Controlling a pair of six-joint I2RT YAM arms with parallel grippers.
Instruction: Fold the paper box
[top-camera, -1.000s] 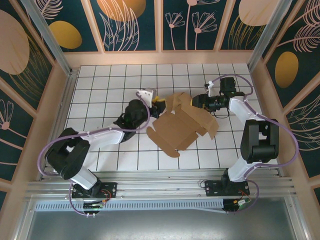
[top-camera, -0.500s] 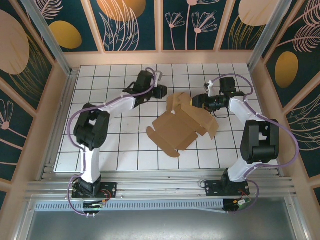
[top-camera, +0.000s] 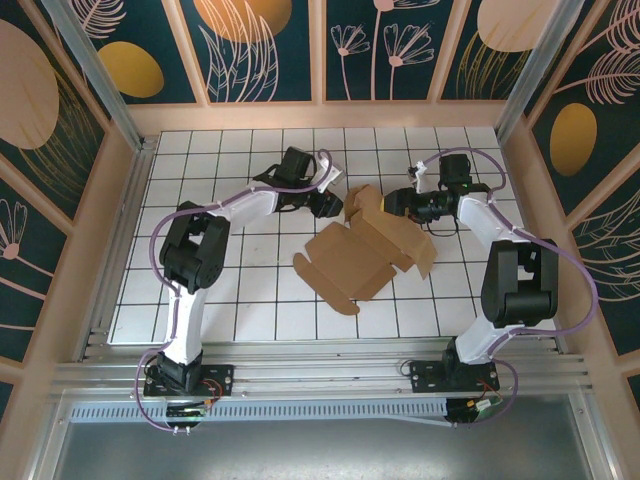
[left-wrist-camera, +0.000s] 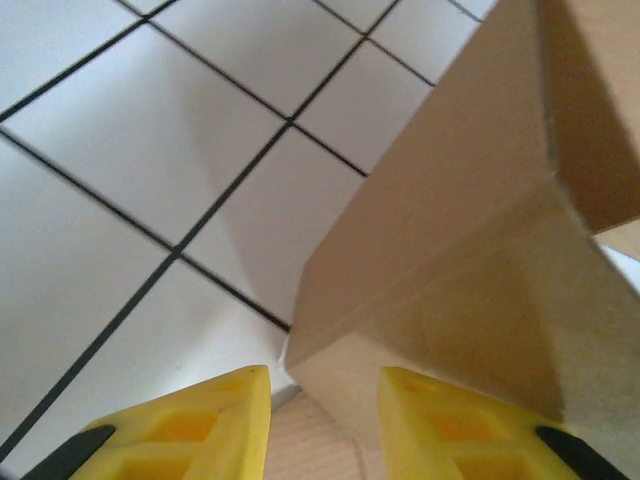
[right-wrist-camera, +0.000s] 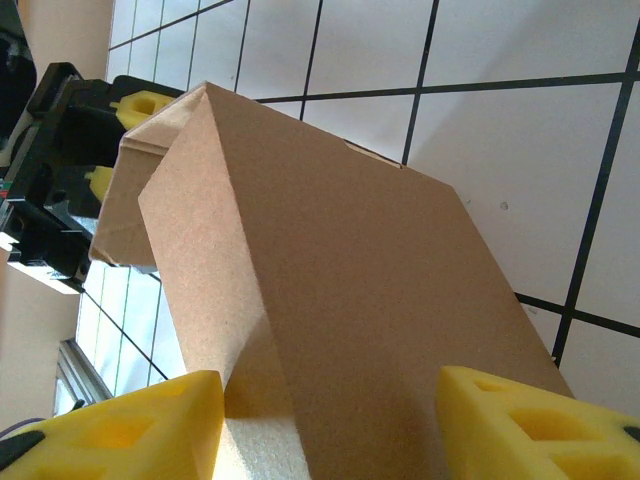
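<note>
The paper box (top-camera: 358, 255) is a brown cardboard sheet lying partly folded in the middle of the table, with a flap (top-camera: 363, 203) standing up at its far edge. My left gripper (top-camera: 337, 204) is open at the flap's left side. In the left wrist view a corner of the paper box (left-wrist-camera: 470, 250) reaches in between the yellow fingers (left-wrist-camera: 200, 430) of the left gripper (left-wrist-camera: 325, 425). My right gripper (top-camera: 393, 203) is open on the flap's right side. In the right wrist view the paper box (right-wrist-camera: 340, 290) spans the wide gap of the right gripper (right-wrist-camera: 330, 430), and the left gripper (right-wrist-camera: 118, 140) shows beyond it.
The white gridded table (top-camera: 230, 300) is ringed by a low wooden rim (top-camera: 320, 116) and metal posts. A loose flap of the sheet (top-camera: 425, 262) juts toward the right arm (top-camera: 515, 280). The left arm (top-camera: 200, 240) stretches across the table's left half.
The left arm swung up from the middle of the table to the far side, then its gripper moved right up to the raised flap. The right arm and the sheet stayed put.
</note>
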